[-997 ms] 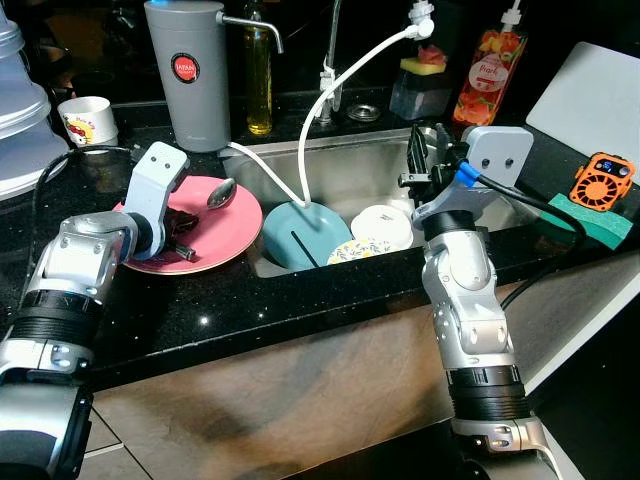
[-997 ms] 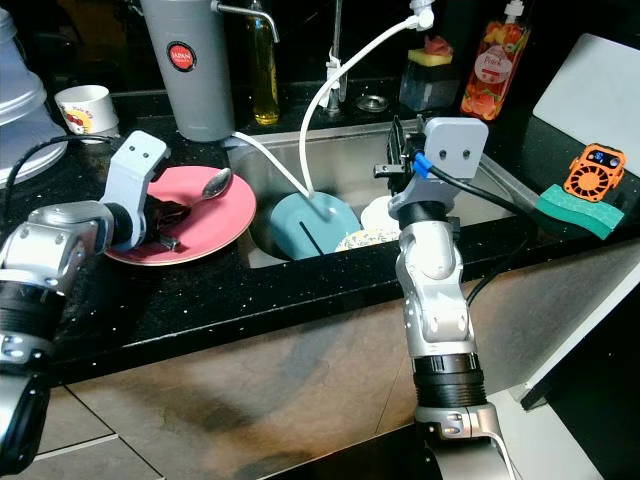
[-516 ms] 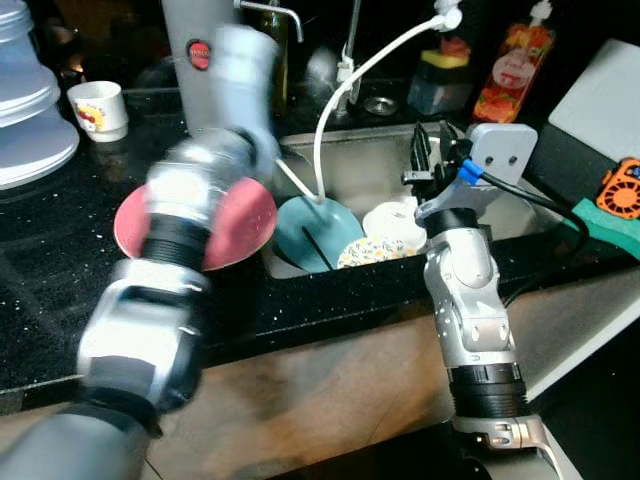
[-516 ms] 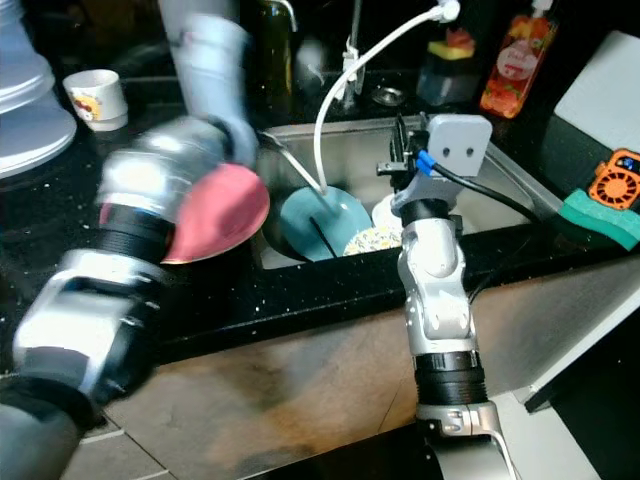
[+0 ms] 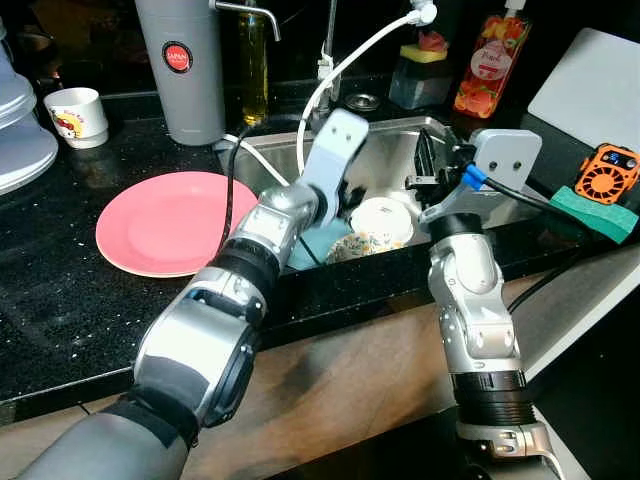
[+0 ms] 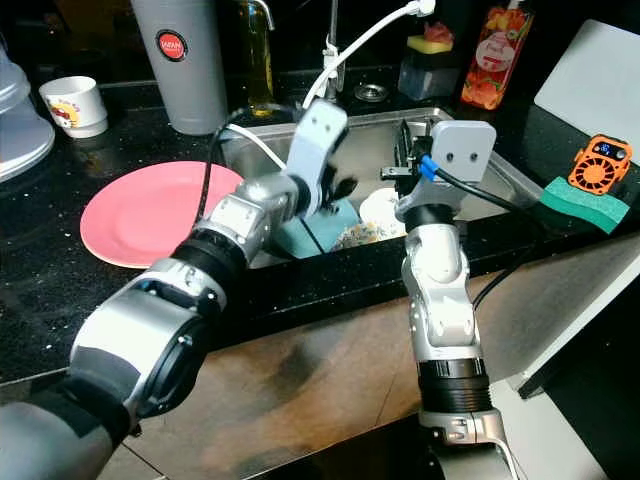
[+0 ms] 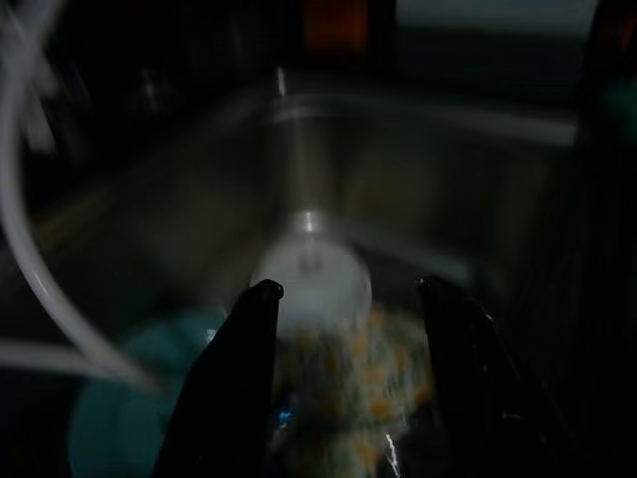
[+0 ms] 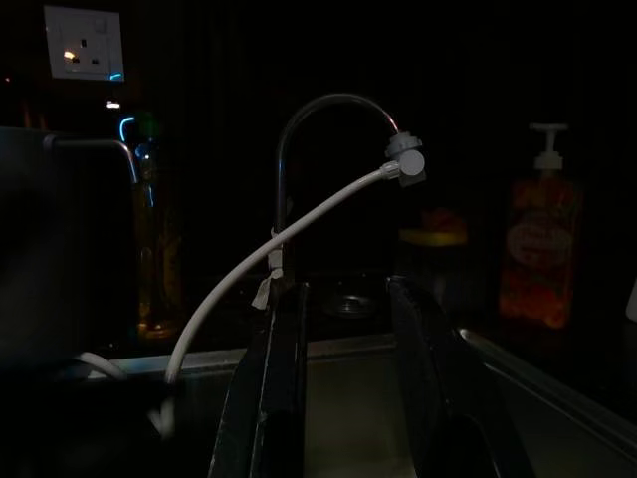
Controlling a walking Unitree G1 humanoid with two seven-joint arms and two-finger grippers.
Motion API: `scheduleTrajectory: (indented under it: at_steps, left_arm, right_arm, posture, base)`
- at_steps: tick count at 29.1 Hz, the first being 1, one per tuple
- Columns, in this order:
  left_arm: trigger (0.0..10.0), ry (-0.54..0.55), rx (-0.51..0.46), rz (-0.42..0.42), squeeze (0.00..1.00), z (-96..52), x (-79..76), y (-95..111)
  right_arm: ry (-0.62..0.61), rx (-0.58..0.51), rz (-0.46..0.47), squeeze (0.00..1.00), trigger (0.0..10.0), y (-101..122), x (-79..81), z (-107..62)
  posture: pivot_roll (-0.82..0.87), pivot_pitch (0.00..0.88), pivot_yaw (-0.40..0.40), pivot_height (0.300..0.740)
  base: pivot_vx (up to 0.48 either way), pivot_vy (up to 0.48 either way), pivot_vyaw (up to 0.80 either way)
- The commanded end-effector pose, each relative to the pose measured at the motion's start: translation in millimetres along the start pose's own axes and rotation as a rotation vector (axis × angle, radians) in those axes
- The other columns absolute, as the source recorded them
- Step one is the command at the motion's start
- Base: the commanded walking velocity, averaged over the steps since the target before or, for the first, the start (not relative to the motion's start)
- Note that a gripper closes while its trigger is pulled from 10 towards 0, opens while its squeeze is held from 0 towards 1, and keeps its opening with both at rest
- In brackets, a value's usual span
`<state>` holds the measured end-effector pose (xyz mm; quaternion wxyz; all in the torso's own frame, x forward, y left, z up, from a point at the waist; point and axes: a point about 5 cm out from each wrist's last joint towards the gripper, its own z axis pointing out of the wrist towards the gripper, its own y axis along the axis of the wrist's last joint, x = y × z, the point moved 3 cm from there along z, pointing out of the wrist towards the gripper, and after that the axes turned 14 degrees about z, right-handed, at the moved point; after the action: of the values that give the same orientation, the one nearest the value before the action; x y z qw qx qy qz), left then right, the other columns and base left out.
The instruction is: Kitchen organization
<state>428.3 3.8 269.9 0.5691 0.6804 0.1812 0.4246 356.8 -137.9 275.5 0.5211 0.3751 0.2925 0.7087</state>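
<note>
2 silver arms, ribbed black collars at joints. Left end effector [image 7: 343, 299]: 2 long black fingers, pale grey wrist housing. Right end effector [image 8: 343, 299]: same fingers, grey housing with 2 dark screws, blue clip, black cable trailing lower right.

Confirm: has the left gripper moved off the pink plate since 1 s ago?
Yes. The left gripper has swung to the robot's right, off the pink plate and over the sink, fingers open above the white bowl.

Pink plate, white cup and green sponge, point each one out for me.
pink plate [image 5: 165, 222], left eye view, bare middle of the plate.
white cup [image 5: 71, 114], left eye view, its printed side.
green sponge [image 5: 603, 213], left eye view, its top face.
</note>
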Motion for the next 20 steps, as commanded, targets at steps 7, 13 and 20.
scheduleTrajectory:
  at_steps: [7, 13, 20]
  left_arm:
    - [10.0, 0.07, -0.115, 0.126, 0.0, -51.8, 60.9, 21.4]
    - [10.0, 0.253, 0.001, -0.041, 0.0, -125.8, 124.5, -4.8]
    - [10.0, 0.554, 0.096, -0.269, 0.0, -183.1, 172.5, -37.2]
  right_arm:
    - [0.065, 0.026, 0.028, 0.0, 10.0, -0.5, 10.6, 0.6]
    - [0.193, 0.15, 0.314, 0.0, 10.0, -14.4, 31.6, -7.8]
    - [0.214, 0.233, 0.5, 0.0, 10.0, -32.6, 58.4, -6.3]
  posture:
    - [0.14, 0.037, -0.032, 0.74]
    - [0.19, 0.042, -0.048, 0.74]
    - [0.2, 0.038, -0.059, 0.74]
  base:
    - [0.0, 0.0, 0.0]
    - [0.0, 0.0, 0.0]
    - [0.0, 0.0, 0.0]
